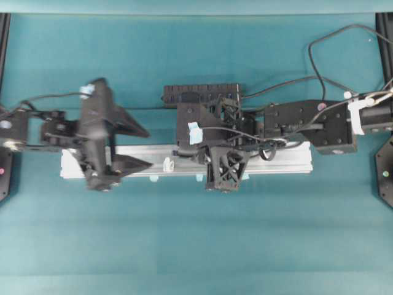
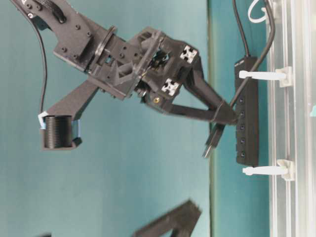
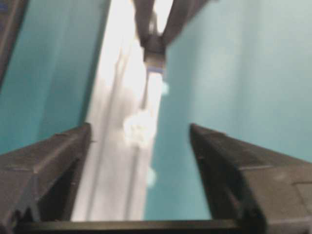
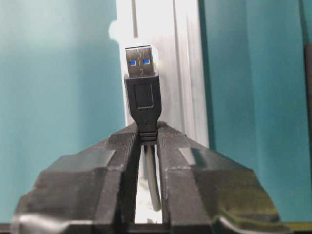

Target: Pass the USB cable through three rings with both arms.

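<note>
Right gripper (image 4: 146, 141) pinches the USB cable (image 4: 143, 105) just behind its plug, over the rail (image 1: 276, 161). Left gripper (image 1: 136, 147) hangs spread wide, empty, above the rail's other end.

The left wrist view is blurred throughout: the long silver aluminium rail (image 3: 122, 146) washes out to white glare, and a translucent white plastic ring (image 3: 138, 127) on it is only a smear. From overhead, the right black robot arm (image 1: 307, 123) hides the rail's middle and the lower edge of the black multi-port hub bar (image 1: 202, 93).
</note>
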